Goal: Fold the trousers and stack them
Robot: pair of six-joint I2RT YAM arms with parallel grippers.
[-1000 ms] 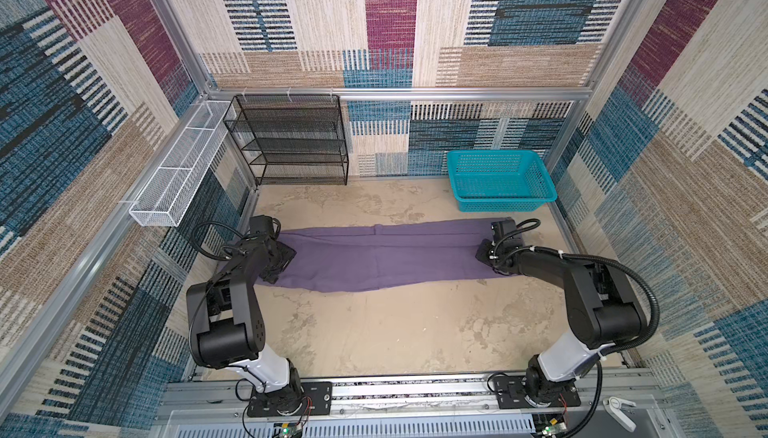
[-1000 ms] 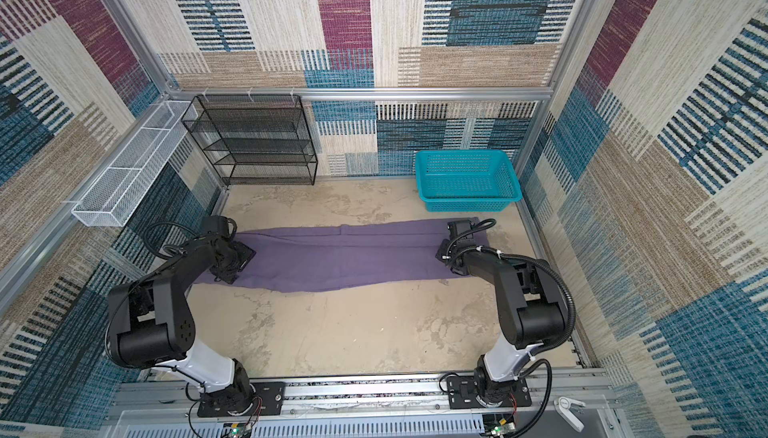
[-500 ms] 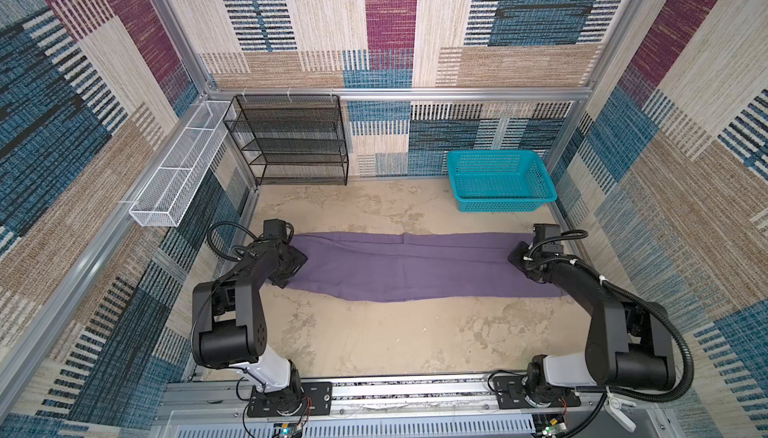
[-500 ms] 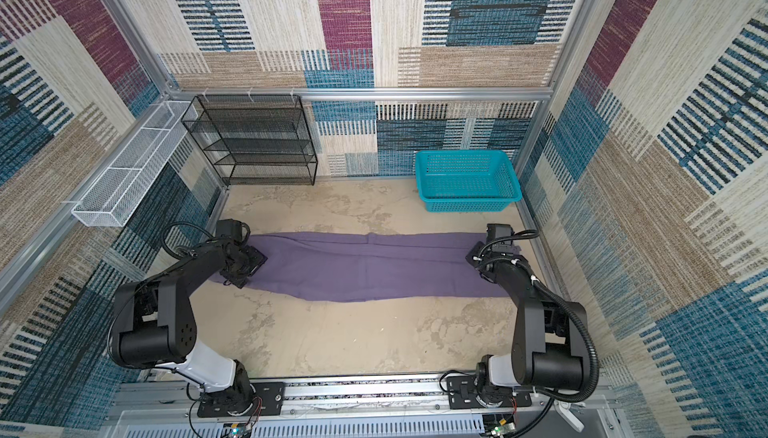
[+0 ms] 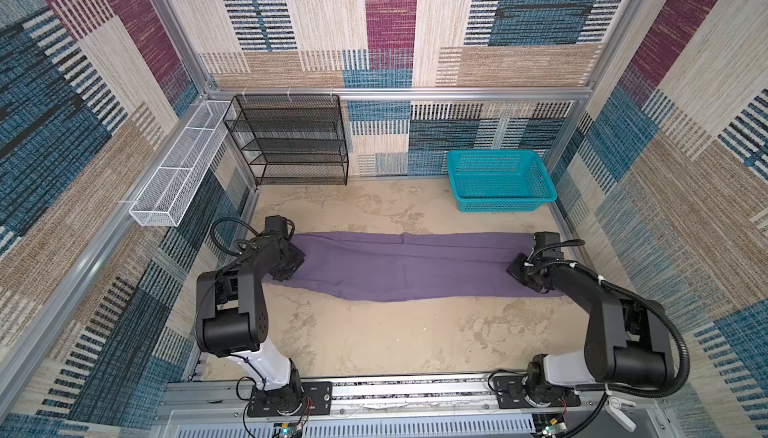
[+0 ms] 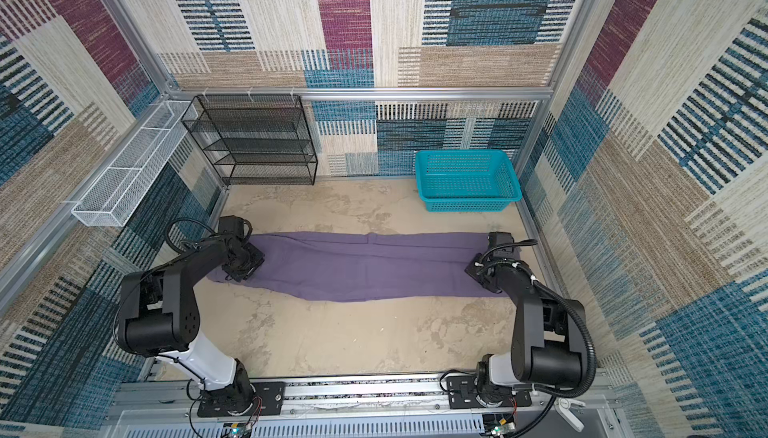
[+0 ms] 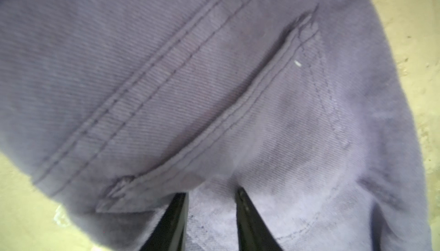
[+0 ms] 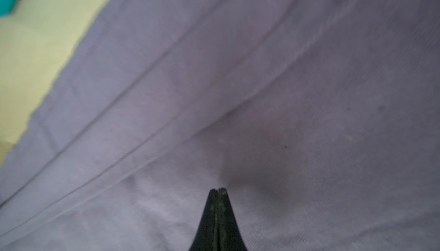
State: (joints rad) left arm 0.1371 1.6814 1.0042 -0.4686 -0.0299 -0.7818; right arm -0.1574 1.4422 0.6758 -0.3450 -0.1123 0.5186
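The muted-purple trousers [image 5: 415,267] [image 6: 374,265] lie flat in a long band across the sandy table. The waist and a back pocket [image 7: 238,109] are at the left end. The leg ends are at the right. My left gripper [image 5: 291,267] [image 6: 247,267] rests on the waist end. In the left wrist view its jaws [image 7: 212,195] stand apart, tips down at the cloth of the pocket. My right gripper [image 5: 519,270] [image 6: 476,270] sits over the leg end. It is shut [image 8: 217,189], and no cloth shows between its tips above the fabric [image 8: 262,95].
A teal basket [image 5: 498,180] [image 6: 467,180] stands at the back right, behind the trousers. A black wire rack [image 5: 291,141] stands at the back left. A white wire tray [image 5: 178,182] hangs on the left wall. The frame rails run close to both arms.
The right arm has moved right and nearer, and the trousers as a whole have shifted the same way. The right jaws have shut. The left jaws have narrowed.
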